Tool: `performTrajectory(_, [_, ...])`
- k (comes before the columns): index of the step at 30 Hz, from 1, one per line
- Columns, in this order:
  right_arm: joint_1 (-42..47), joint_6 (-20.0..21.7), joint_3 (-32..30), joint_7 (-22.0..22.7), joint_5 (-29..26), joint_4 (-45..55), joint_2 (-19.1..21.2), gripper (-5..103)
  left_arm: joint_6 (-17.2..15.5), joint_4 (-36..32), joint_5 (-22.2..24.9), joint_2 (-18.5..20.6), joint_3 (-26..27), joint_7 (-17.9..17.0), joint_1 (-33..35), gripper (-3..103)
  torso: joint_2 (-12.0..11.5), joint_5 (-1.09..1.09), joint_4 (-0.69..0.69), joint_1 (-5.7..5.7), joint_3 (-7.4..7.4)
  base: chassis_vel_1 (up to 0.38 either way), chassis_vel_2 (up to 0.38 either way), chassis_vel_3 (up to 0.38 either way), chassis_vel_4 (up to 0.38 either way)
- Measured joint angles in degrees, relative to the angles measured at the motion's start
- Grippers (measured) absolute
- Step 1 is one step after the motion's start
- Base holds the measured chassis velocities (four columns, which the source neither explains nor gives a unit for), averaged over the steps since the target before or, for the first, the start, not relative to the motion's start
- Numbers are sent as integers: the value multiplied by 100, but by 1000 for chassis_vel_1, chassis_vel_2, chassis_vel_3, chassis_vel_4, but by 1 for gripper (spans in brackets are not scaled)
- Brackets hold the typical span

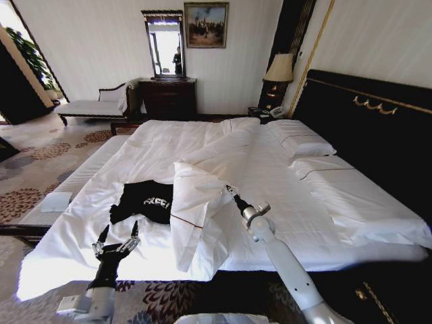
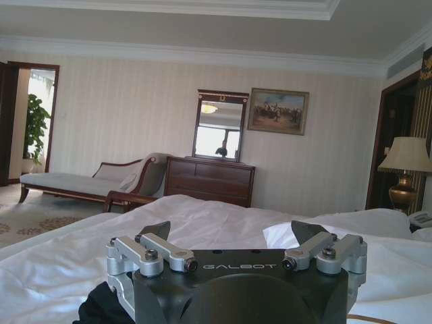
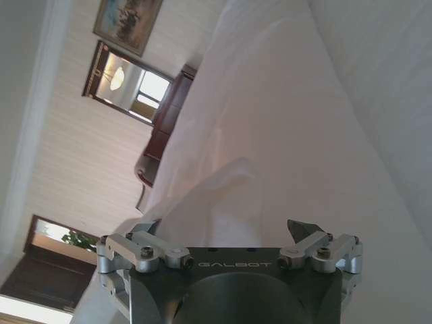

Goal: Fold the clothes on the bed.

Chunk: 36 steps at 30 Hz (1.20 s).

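**A:** In the lower left of the head view, the left gripper (image 1: 119,236) hovers just short of the black short-sleeved T-shirt with white "FREE" lettering (image 1: 144,201), its 2 fingers spread wide. The shirt lies crumpled on the near half of the large white-sheeted bed with the dark headboard (image 1: 283,202), close to the edge.

**B:** And the right gripper (image 1: 229,190)?

**A:** At frame centre, right against the folded-back white duvet flap (image 1: 196,209). In its wrist view the fingers stand apart with white cloth just ahead; I can't tell whether they touch it.

**B:** What could go wrong?

**A:** I'd say 3 things. The flap overhangs the shirt's right side, so it could drop back over it. The right arm could snag linen instead of shirt. And the bunched fabric means a pinch could catch several layers, making it hard to spread flat.

**B:** Which way does it point?

**A:** The lettering reads upright towards the robot. The long axis seems to run left-right in the picture, though bunching blurs it.
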<state>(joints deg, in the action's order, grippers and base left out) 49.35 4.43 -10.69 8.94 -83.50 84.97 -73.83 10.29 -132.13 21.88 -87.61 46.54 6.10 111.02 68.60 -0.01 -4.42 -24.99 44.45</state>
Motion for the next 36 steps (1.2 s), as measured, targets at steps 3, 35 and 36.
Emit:
performTrajectory(3, [-254, -260, 37, -209, -115, -151, -123, 100, 3, 62, 64, 28, 47, -1, -30, 100, 0, 0, 0, 0, 0, 0, 0, 0, 0])
performTrajectory(35, [-689, -200, 1240, -622, 472, -392, -127, 96, 111, 423, 126, 59, 81, 0, -118, 100, 1, 1, 0, 0, -1, 0, 0, 0, 0])
performTrajectory(36, [-691, -209, 1248, -629, 485, -406, -143, 91, 111, 450, 126, 59, 77, 0, -131, 100, 1, 0, 0, 0, -1, 0, 0, 0, 0])
